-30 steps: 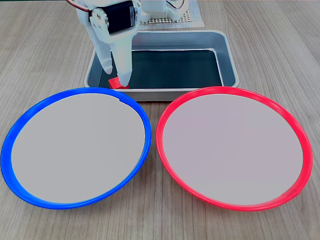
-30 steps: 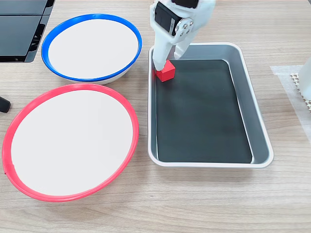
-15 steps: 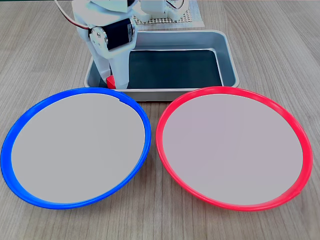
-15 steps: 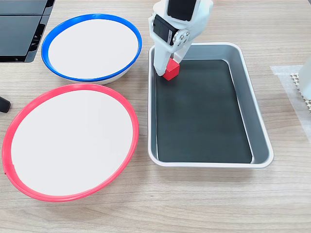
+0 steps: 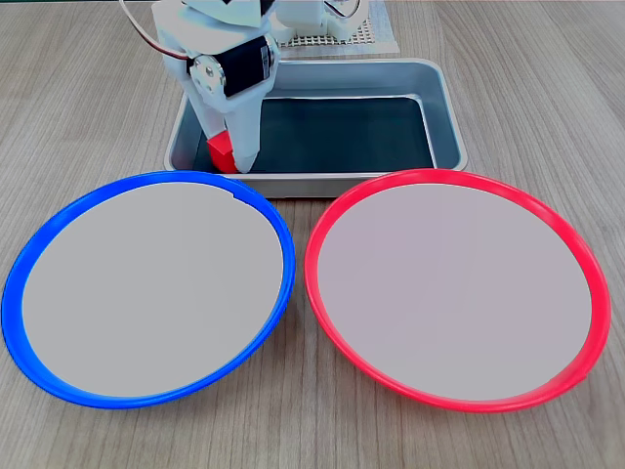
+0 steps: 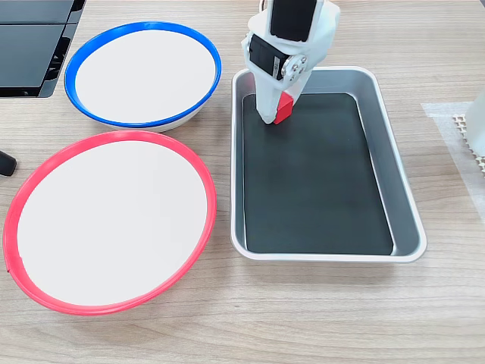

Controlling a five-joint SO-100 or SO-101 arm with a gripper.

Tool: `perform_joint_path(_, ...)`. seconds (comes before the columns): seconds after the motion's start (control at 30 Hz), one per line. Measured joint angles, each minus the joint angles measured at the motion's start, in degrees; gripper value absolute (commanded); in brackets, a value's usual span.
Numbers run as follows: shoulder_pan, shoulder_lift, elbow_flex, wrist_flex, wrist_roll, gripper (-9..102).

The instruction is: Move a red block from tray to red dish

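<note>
The gripper [image 6: 277, 115] is closed on the block [image 6: 284, 108], which sits between its white fingers and appears to rest still on the dark bottom of the tray [image 6: 394, 159], though the height is hard to judge. In a fixed view the pair stands in the upper middle of the frame, over the upper left corner of the tray; in the other fixed view the gripper [image 5: 232, 154] and the block [image 5: 221, 153] are in the upper left, just behind the near wall of the tray [image 5: 444, 98]. What matters for the coming move is where the dish [image 6: 23, 205] lies from the held block: in a fixed view it is down and to the left, well apart, across the tray's left wall; in the other the dish [image 5: 430, 178] is to the lower right. The blue plate [image 6: 204, 42] lies nearer and must be avoided, I think. The block is small, bright red, with glossy faces, partly hidden by the fingers.
</note>
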Motion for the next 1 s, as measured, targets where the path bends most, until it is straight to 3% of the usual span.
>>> perform_joint_path(0.17, -2.72, 5.27, -5.98, 9.93, 3.34, 0)
perform_joint_path(0.33, -7.21, 7.82, -24.70, 25.05, 11.07, 0)
perform_joint_path(0.4, -7.21, 6.94, -31.82, 25.93, 12.83, 0)
perform_joint_path(0.57, -5.71, -3.43, -44.82, 21.80, 13.80, 0)
perform_joint_path(1.0, -0.53, -23.91, -47.55, 10.28, 5.89, 0)
